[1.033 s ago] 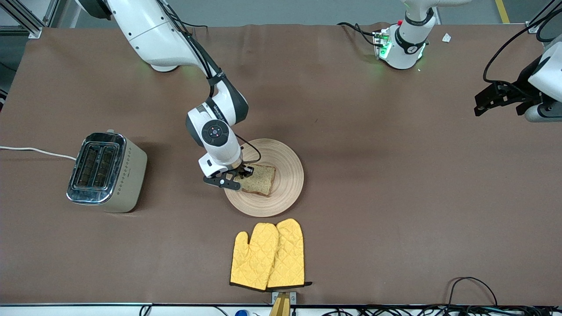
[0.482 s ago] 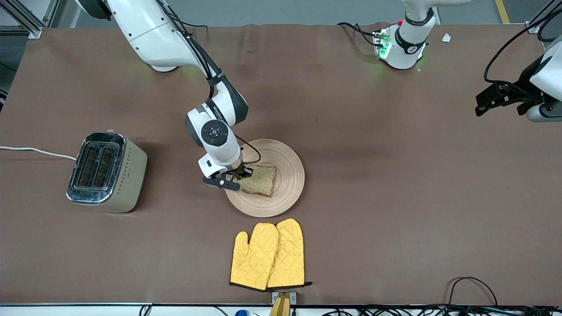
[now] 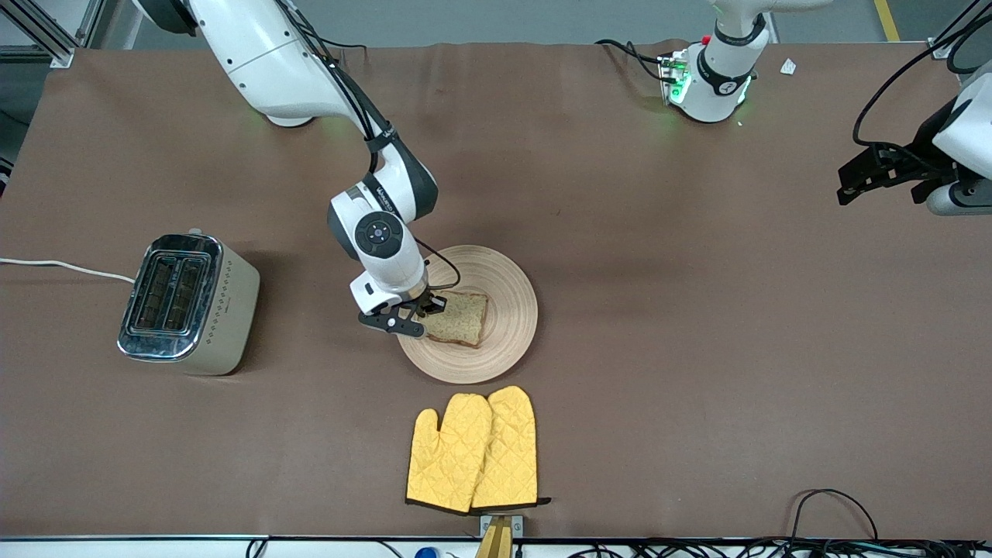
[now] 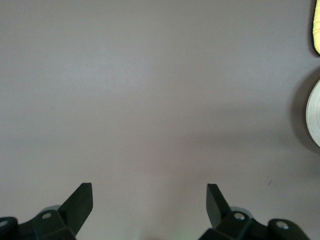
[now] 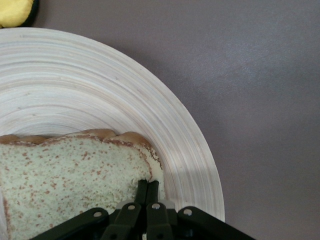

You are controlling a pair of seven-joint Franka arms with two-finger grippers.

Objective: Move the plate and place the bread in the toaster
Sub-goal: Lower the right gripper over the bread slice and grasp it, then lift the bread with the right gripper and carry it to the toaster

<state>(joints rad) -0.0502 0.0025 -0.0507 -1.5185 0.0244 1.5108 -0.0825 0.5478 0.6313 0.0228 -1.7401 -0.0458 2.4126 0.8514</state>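
The round beige wooden plate (image 3: pixel 508 310) lies mid-table with the brown bread slice (image 3: pixel 461 318) on it. My right gripper (image 3: pixel 426 310) is down at the slice's edge nearest the toaster. In the right wrist view its fingers (image 5: pixel 148 186) are pressed together on a corner of the bread (image 5: pixel 65 180), which rests on the plate (image 5: pixel 100 90). The cream toaster (image 3: pixel 190 304) with a chrome top stands toward the right arm's end, both slots showing. My left gripper (image 3: pixel 883 182) waits open and empty in the air at the left arm's end; in its own wrist view (image 4: pixel 149 192) only bare table lies under it.
A pair of yellow oven mitts (image 3: pixel 473 453) lies nearer the front camera than the plate, close to the table's edge. The toaster's white cord (image 3: pixel 62 267) runs off the right arm's end. The left wrist view catches the plate's rim (image 4: pixel 314 120) and a mitt (image 4: pixel 316 25).
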